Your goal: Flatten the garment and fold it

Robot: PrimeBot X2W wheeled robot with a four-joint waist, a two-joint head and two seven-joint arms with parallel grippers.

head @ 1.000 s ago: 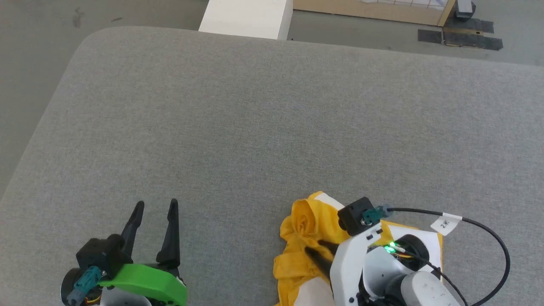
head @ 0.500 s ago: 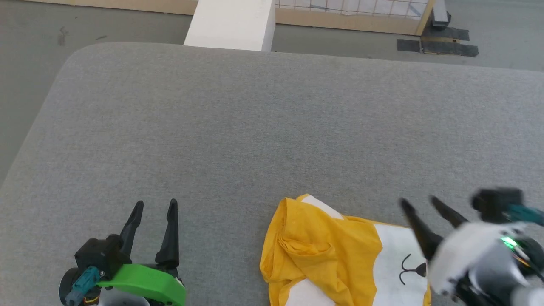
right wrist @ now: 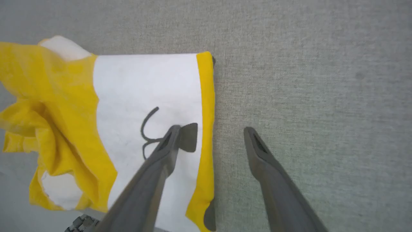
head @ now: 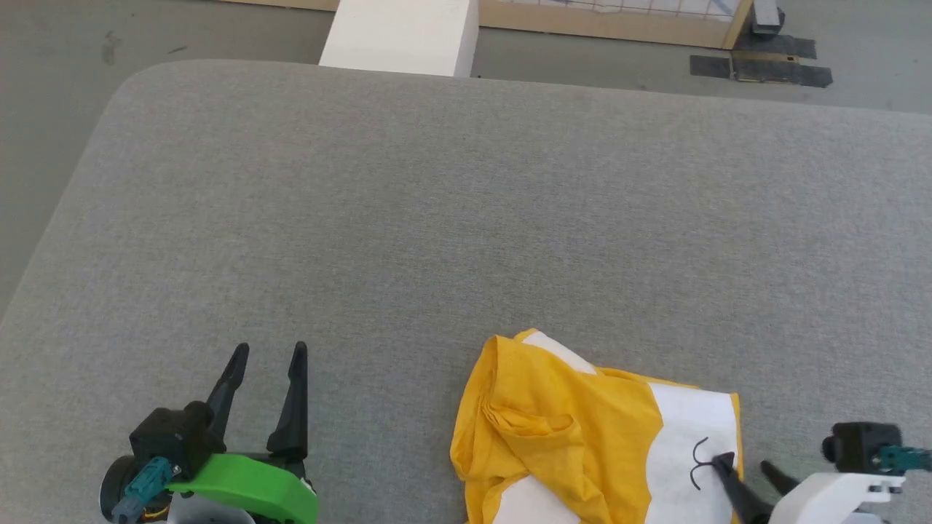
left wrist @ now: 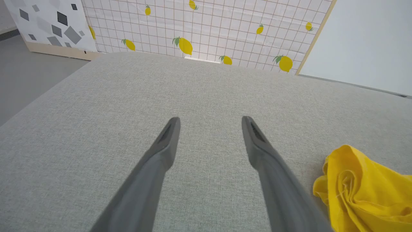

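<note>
The garment [head: 568,437] is a bright yellow T-shirt lying crumpled on the grey padded table near its front edge, right of centre. A white patch with a black line drawing faces up on its right part [right wrist: 145,96]. My right gripper [head: 750,469] is open above the shirt's right edge, one finger over the white print and the other over bare table, holding nothing [right wrist: 210,130]. My left gripper [head: 266,353] rests open at the lower left, well left of the shirt, and its wrist view catches the bunched yellow cloth [left wrist: 363,187] at the right.
The grey table [head: 437,218] stretches wide behind and to the left of the shirt. Past its far edge stand a white block [head: 400,33] and a low wooden-framed panel on the floor. A lemon-patterned wall [left wrist: 206,29] rises beyond the table.
My right gripper opened, let go of the yellow cloth and swung from over the shirt's middle to its right edge. The shirt now lies spread wider, with the white print uncovered. The camera shifted slightly.
</note>
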